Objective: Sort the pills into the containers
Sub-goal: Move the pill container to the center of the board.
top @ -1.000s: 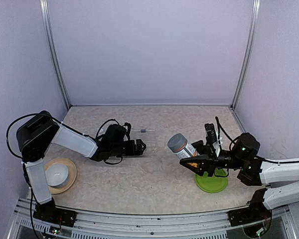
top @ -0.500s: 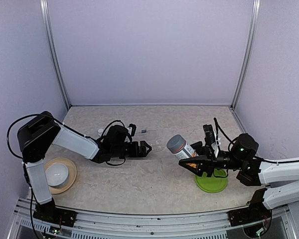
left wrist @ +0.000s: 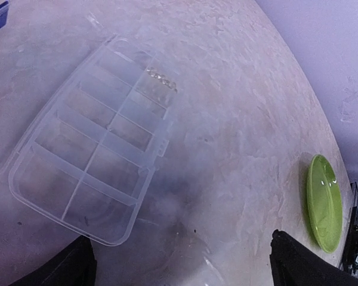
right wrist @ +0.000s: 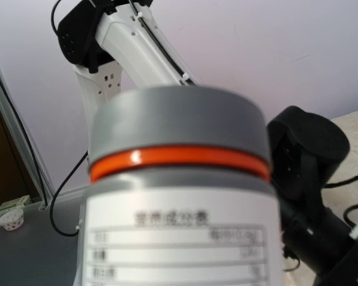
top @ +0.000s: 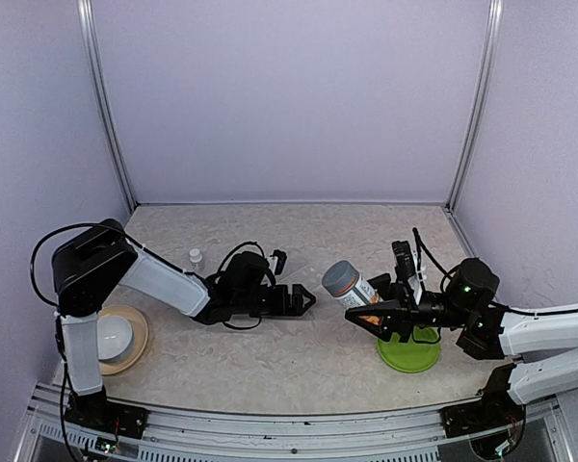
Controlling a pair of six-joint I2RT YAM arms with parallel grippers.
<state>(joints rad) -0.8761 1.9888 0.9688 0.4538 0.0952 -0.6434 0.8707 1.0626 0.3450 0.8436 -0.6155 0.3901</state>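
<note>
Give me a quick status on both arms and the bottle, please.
Left jaws open, empty, over clear box. Right jaws shut on bottle, held tilted. Vial upright, apart. Plate under right arm.

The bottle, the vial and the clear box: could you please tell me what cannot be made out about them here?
The bottle, right wrist view: label print blurred; the label hides any contents; bottom cut off by the frame edge.
The vial, top view: too small to show contents.
The box, left wrist view: hazy, so tiny pills could go unseen; in the top view it cannot be picked out.
</note>
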